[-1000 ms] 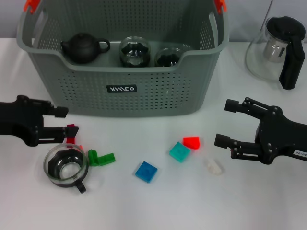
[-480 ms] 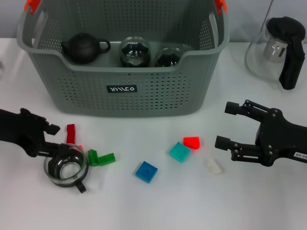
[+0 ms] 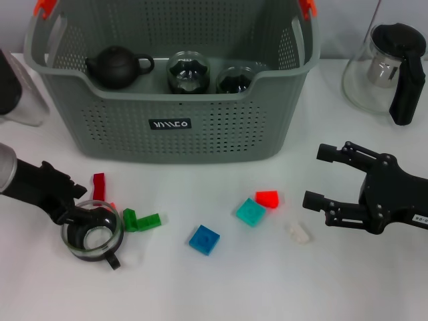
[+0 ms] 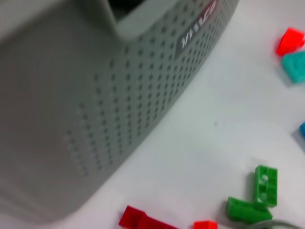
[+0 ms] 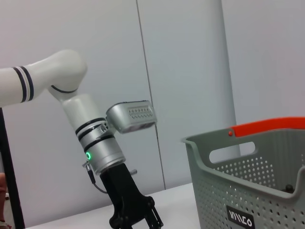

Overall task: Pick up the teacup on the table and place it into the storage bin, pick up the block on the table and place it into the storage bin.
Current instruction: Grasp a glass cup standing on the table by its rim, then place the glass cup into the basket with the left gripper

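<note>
Head view: left gripper (image 3: pixel 79 206) touching teacup (image 3: pixel 91 233) rim.

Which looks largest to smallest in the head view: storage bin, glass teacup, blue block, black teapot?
1. Storage bin, far the largest.
2. Glass teacup and black teapot: alike; the teapot sits farther away, so unranked.
3. Blue block, smallest.

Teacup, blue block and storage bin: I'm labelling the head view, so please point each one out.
teacup (image 3: pixel 91 231): head view, inside the glass bowl.
blue block (image 3: pixel 204 239): head view, top face.
storage bin (image 3: pixel 221 134): head view, perforated front wall.
</note>
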